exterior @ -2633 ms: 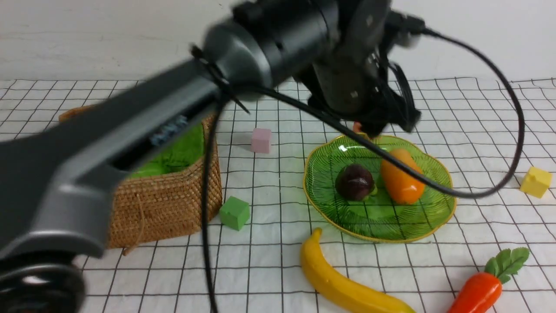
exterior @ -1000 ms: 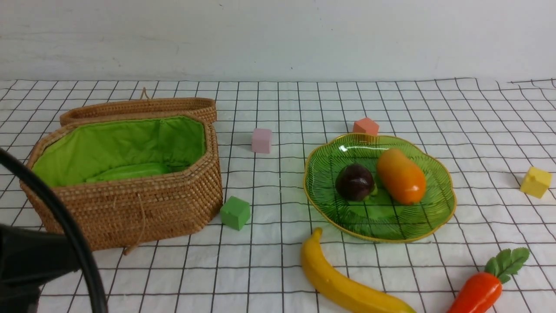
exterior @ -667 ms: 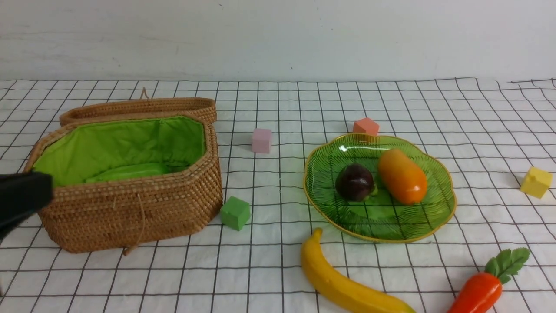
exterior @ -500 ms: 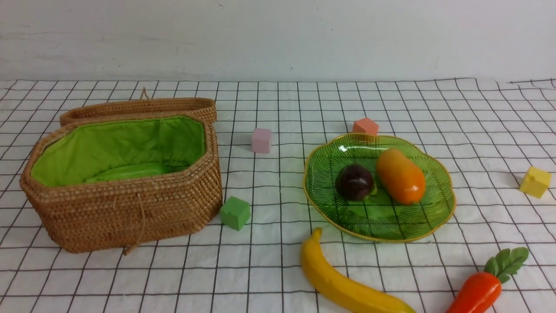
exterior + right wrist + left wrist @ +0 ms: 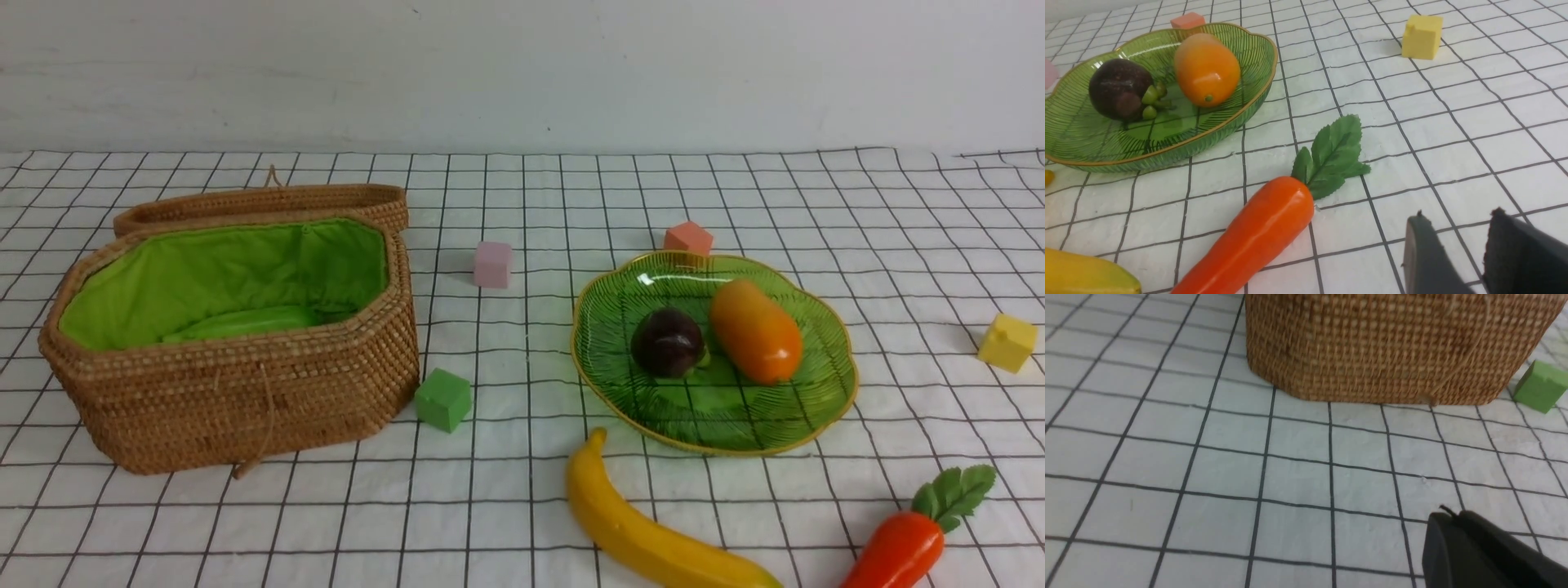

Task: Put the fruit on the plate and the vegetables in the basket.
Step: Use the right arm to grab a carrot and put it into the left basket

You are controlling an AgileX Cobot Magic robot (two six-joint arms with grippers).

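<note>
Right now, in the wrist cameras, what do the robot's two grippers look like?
The left gripper shows as one matte black wedge with a small nub at its tip. The right gripper has two dark, flat, tapering fingers. No cables or markings show.

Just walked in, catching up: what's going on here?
Nothing is held. The round dark purple fruit and orange-yellow mango lie on the green glass plate; a light green vegetable lies in the open wicker basket. The yellow banana and orange-red carrot lie on the cloth. Left gripper jaws shut, right gripper jaws open.
</note>
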